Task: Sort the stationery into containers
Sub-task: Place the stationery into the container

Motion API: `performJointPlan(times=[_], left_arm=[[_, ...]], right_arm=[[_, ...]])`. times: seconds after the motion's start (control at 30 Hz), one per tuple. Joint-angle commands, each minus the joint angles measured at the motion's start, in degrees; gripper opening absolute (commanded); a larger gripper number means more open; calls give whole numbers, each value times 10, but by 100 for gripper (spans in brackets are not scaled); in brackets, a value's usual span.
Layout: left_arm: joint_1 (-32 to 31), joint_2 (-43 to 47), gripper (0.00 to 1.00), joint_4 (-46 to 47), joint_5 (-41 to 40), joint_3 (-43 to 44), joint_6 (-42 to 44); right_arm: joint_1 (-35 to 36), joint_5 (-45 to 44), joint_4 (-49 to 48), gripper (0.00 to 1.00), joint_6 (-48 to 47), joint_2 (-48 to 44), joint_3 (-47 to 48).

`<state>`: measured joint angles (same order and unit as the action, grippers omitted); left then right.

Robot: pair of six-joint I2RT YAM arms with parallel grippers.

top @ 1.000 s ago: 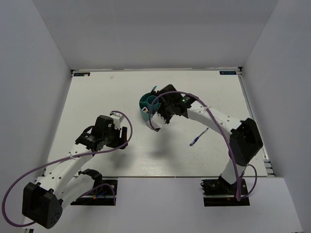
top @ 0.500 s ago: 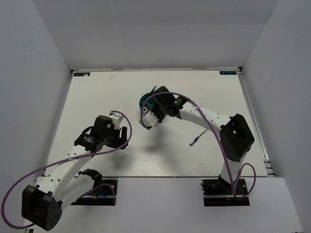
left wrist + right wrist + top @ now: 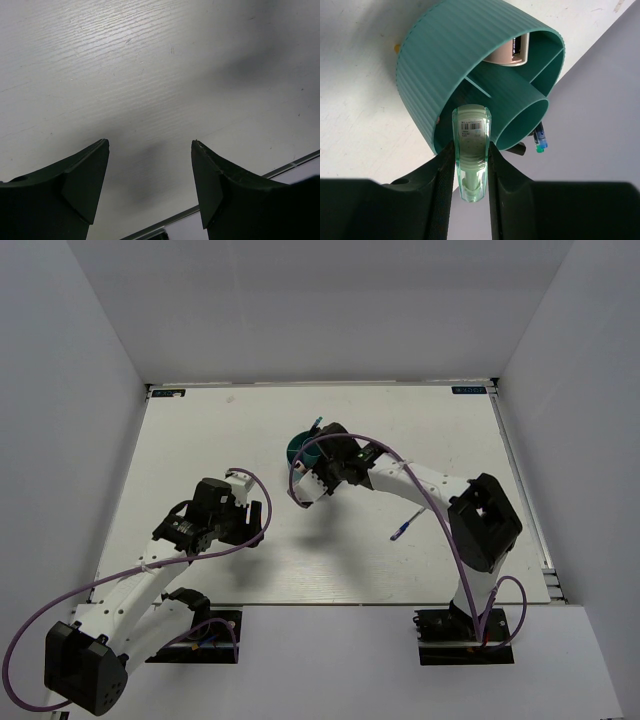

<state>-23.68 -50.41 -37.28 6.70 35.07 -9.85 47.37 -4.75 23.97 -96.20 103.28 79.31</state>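
The teal organiser lies close in front of my right gripper, its compartments and central cup facing the camera. The right gripper is shut on a pale mint piece with a barcode label, held at the organiser's rim over an outer compartment. Blue and green pen tips poke out behind the central cup, and a pale item sits in a far compartment. From above, the right gripper partly covers the organiser. A thin blue pen lies on the table. My left gripper is open and holds nothing.
The white table is walled by white panels on three sides. The left gripper hovers over bare table near the front edge, whose metal strip shows in the left wrist view. Purple cables loop off both arms.
The right arm has swung its elbow left and carried the mint piece slightly down and left over the organiser. The left arm has stayed put.
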Motion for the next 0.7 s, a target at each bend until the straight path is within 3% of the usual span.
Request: performJointPlan(times=[0.0,0.13,0.17,0.2,0.27,0.33,0.47,0.67], left_arm=[[3,9,77,4,7,10,4],[3,9,77,3,8,11,4],[4,10,77,4,8,10,5],[4,10,77,4,7,11,4],[3,11,77,3,7,11,4],[3,12,77,2,8,11,4],[3,13,77,3,9,9,4],[3,12,77,3,8,10,4]], right_arm=[[2,-10,-22,0,-3,5,-6],[2,-11,-24,0,-3,8,-7],[2,-11,-23,4,-3,9,-7],[2,-11,-23,16,-3,10,-8],[2,-15,-23,28,-3,10,-10],[3,-17,-22,36,-1,10,-10],[3,-18,-22,44,2,8,-11],[3,-21,-23,46,6,5,-10]])
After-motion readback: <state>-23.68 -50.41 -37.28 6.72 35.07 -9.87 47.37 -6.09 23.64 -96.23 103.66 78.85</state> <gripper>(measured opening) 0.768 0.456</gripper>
